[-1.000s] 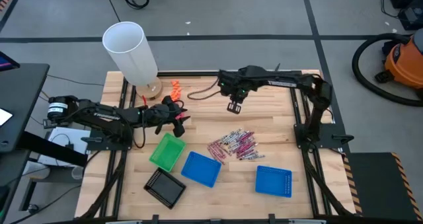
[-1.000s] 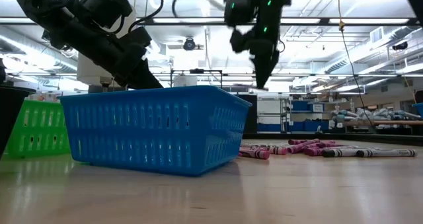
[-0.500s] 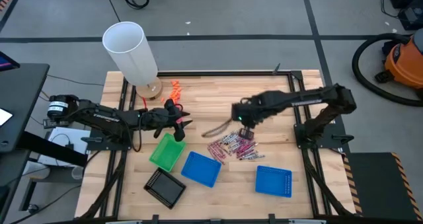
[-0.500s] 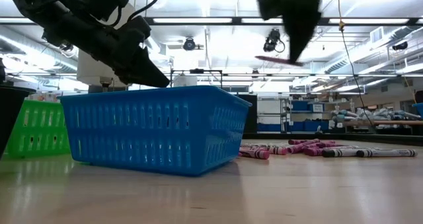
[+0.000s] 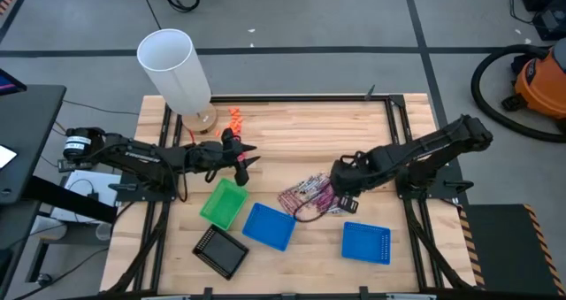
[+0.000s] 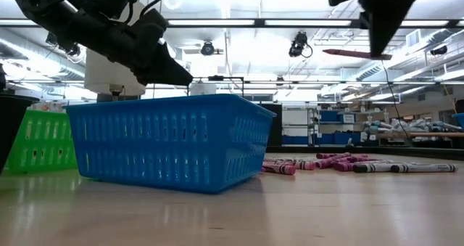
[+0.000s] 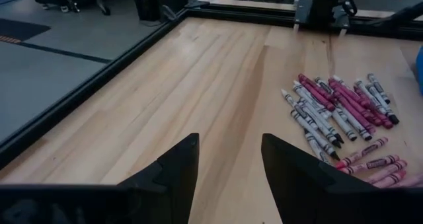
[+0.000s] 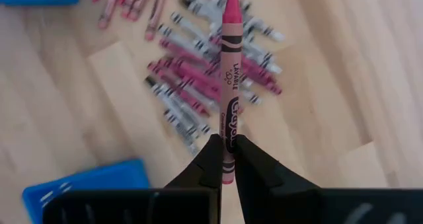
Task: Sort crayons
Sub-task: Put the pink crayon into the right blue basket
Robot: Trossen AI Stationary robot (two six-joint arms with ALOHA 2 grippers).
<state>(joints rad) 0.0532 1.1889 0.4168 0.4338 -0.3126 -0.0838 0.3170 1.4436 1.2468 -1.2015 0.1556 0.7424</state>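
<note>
From overhead, my right gripper (image 5: 340,196) hides part of the crayon pile (image 5: 307,196), so I can't count the loose sticks. On its wrist camera it is clenched on one pinkish-red crayon (image 8: 228,85), held above the pile, which lies mid-table. Half a second ago it was farther back over the table. My left gripper (image 5: 248,157), fingers apart and empty, hovers over bare table behind the green tray (image 5: 223,203). I count four trays: one green, two blue (image 5: 269,226), one black (image 5: 220,250).
</note>
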